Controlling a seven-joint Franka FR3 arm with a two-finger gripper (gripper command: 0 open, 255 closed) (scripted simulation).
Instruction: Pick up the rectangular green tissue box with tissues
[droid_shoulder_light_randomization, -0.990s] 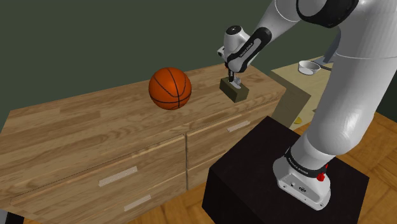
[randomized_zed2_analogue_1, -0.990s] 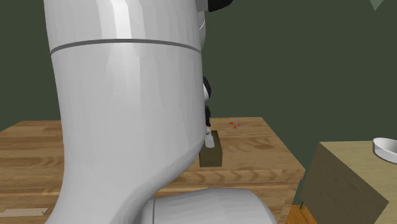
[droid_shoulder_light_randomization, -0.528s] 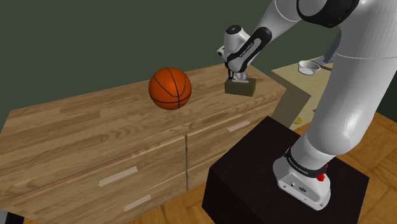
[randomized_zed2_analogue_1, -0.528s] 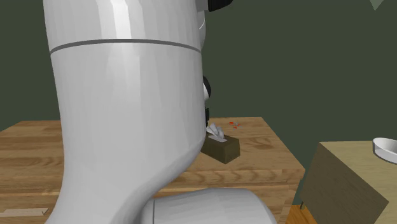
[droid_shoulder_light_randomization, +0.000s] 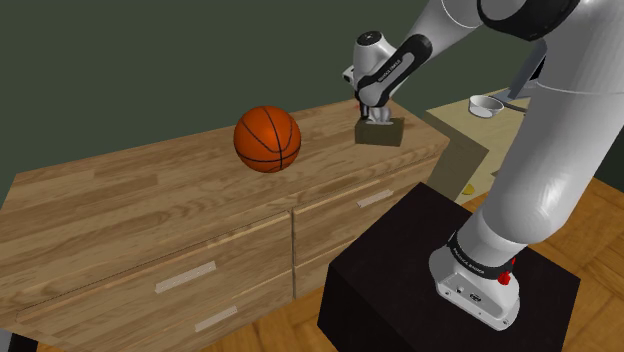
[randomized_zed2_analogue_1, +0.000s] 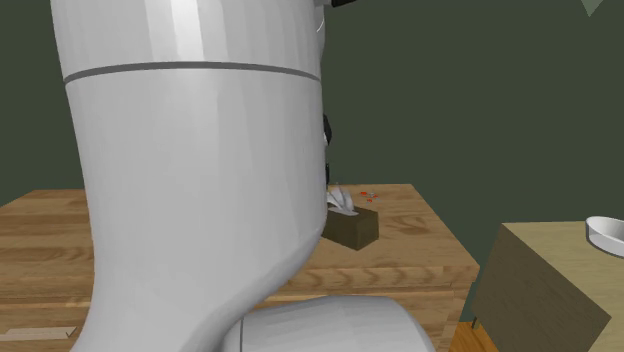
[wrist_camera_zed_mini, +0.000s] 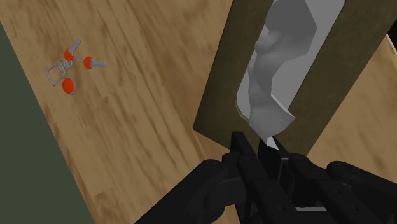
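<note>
The tissue box (droid_shoulder_light_randomization: 381, 133) is a small rectangular box, dark olive-green, with a crumpled white tissue (wrist_camera_zed_mini: 280, 63) standing up from the long slot in its top. It appears upper right of centre in the shoulder view and just right of centre in the second exterior view. The gripper (wrist_camera_zed_mini: 270, 149) pinches the tissue's tip.

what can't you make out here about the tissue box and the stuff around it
- Second exterior view: the arm covers one end of the tissue box.
- Wrist view: part of the box runs past the picture's edge.
- Red and grey bits on the dresser: too small to identify.
- Second exterior view: the white bowl is cut by the edge.
</note>
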